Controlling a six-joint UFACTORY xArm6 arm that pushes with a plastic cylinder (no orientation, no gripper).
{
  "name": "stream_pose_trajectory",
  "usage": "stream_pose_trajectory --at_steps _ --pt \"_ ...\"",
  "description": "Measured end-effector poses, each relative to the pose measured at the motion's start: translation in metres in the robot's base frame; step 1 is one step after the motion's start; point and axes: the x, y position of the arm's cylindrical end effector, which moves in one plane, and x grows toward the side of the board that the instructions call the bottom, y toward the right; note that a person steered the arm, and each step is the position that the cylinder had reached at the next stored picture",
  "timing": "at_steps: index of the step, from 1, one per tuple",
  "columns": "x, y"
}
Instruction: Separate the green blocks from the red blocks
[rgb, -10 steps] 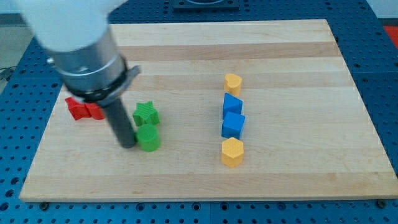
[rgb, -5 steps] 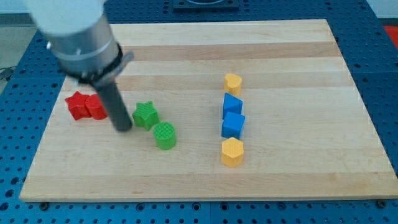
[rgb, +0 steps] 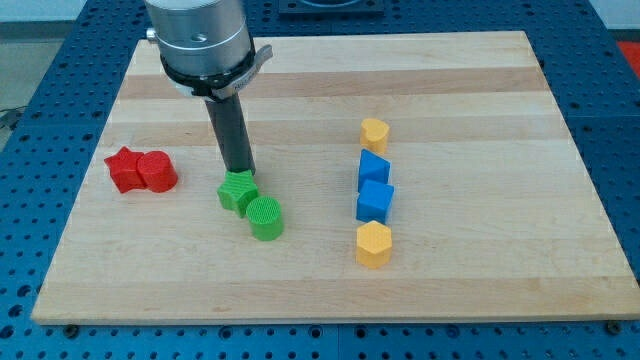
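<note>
A green star block (rgb: 238, 191) lies left of the board's middle, touching a green cylinder (rgb: 265, 217) just below and right of it. Two red blocks lie side by side at the view's left: a red star-like block (rgb: 125, 169) and a red cylinder (rgb: 157, 171). My tip (rgb: 241, 172) is at the top edge of the green star, touching or nearly touching it. The rod rises from there toward the view's top.
A column of blocks stands right of the middle: a yellow block (rgb: 374, 132) at top, a blue triangle and a blue cube below it, and a yellow hexagon (rgb: 373, 244) at the bottom. The wooden board (rgb: 480, 270) lies on a blue perforated table.
My tip pushed the green cylinder to the right, then swung from the left of the green star around to its top edge. The star shifted slightly down, against the cylinder.
</note>
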Motion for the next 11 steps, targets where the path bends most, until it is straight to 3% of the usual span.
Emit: stream_pose_trajectory --at_steps 2,3,5,7,8,9,10,11 --pt "-0.006 0.002" --pt "-0.03 -0.027" --pt "-0.008 -0.051" --pt "0.032 -0.013" --pt "0.032 -0.013" --pt "-0.016 -0.013" --pt "-0.103 -0.005" --pt "-0.112 -0.002"
